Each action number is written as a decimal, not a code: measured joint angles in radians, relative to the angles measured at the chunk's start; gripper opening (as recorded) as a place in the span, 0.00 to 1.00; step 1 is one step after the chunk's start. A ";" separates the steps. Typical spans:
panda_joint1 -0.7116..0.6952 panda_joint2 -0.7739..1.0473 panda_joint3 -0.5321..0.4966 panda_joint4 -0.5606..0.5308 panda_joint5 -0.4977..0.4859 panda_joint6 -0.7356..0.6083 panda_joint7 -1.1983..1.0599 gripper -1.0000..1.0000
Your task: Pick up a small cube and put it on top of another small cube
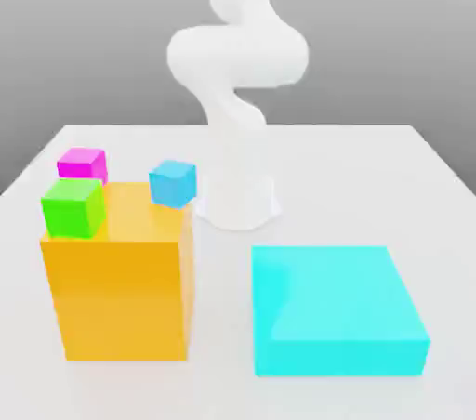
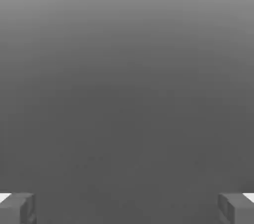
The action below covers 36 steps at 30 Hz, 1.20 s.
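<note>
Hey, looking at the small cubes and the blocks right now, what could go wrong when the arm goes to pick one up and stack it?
1. The magenta cube sits on top of the orange block; a descending gripper, fingers wide apart, might clip the block.
2. The green cube rests near the orange block's top corner, so a nudge could tip it off.
3. The light-blue cube lies close by and could get bumped.

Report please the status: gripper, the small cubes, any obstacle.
Gripper open, holding nothing. Magenta cube on top of the orange block; green cube on that block; light-blue cube by its far corner. Nothing stacked yet.
</note>
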 joint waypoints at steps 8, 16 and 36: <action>0.075 0.296 0.069 0.047 -0.032 0.059 -0.101 0.50; 0.145 0.586 0.143 0.093 -0.078 0.116 -0.189 0.50; 0.365 1.309 0.200 0.217 -0.251 0.327 -0.313 0.00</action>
